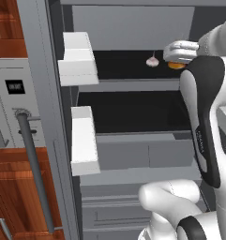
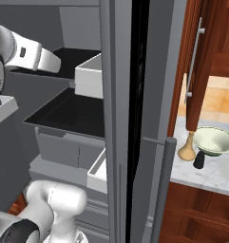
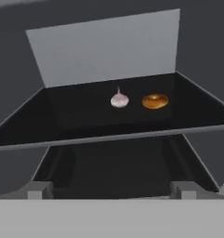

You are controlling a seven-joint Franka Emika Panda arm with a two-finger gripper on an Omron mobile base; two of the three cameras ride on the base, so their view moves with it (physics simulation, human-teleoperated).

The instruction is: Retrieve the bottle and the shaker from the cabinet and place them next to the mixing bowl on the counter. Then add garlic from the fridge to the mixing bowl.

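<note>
The garlic [image 3: 119,99] is a pale bulb on the fridge's dark upper shelf [image 3: 76,116], also seen as the garlic [image 1: 152,61] in the left base view. My gripper [image 3: 112,190] faces that shelf from in front, well short of the bulb, open with its tips wide apart and nothing between them. The white hand [image 1: 180,50] hovers just right of the garlic. Out on the marble counter [image 2: 215,175] stand the pale green mixing bowl [image 2: 214,140], the tan bottle [image 2: 187,148] and the small dark shaker [image 2: 199,160] close beside it.
An orange bagel [image 3: 155,101] lies right of the garlic on the same shelf. White door bins [image 1: 78,58] hang on the open fridge door, with its long grey handle [image 1: 34,164]. A second dark shelf [image 1: 133,112] and grey drawers [image 1: 147,154] sit below.
</note>
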